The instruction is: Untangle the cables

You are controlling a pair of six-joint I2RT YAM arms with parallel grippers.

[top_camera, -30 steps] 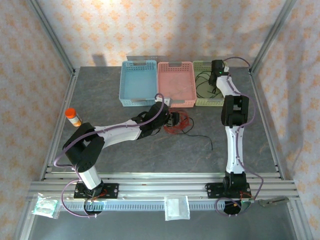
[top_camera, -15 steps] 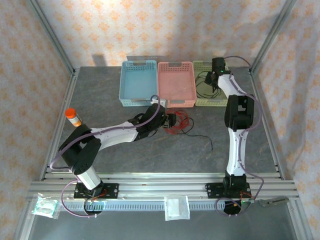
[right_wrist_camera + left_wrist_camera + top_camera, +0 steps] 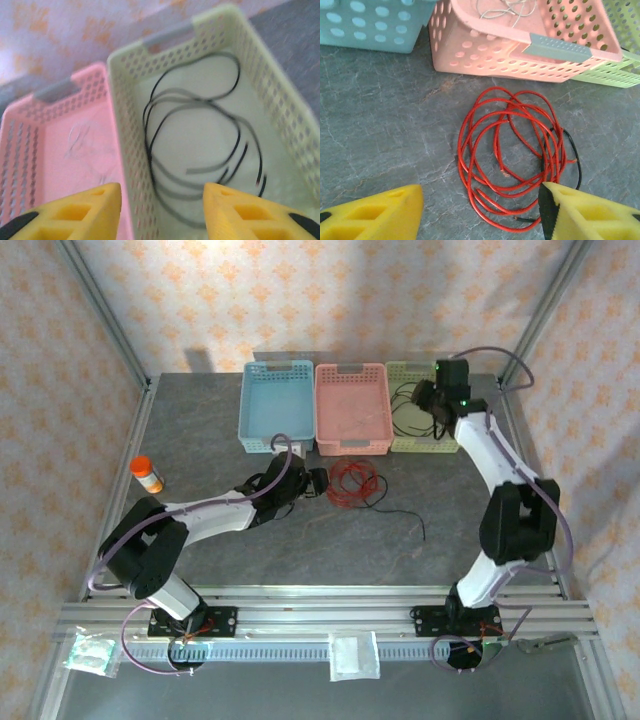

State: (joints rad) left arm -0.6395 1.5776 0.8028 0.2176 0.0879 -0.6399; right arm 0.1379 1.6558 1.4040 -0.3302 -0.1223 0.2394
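The job looks partly done. 1 pale cable (image 3: 505, 7) lies inside the pink basket (image 3: 485, 55). 1 black cable (image 3: 227, 116) lies by itself in the green basket (image 3: 125, 125), which sits right beside the pink basket. What is left is the red cable (image 3: 465, 155) and another black cable. The red cable lies in loose loops on the table (image 3: 380, 125), just in front of the pink basket and not touching it. The black cable runs through its right side (so these 2 may be stuck together, but I cannot tell for sure). The left gripper (image 3: 479, 200) sits low over the table just left of the red loops. Its fingers are spread apart and hold nothing, and the loops lie between them and a bit ahead. The right gripper (image 3: 160, 200) hangs above the green basket. Its fingers are also spread and empty, with the black cable below them and apart from them.
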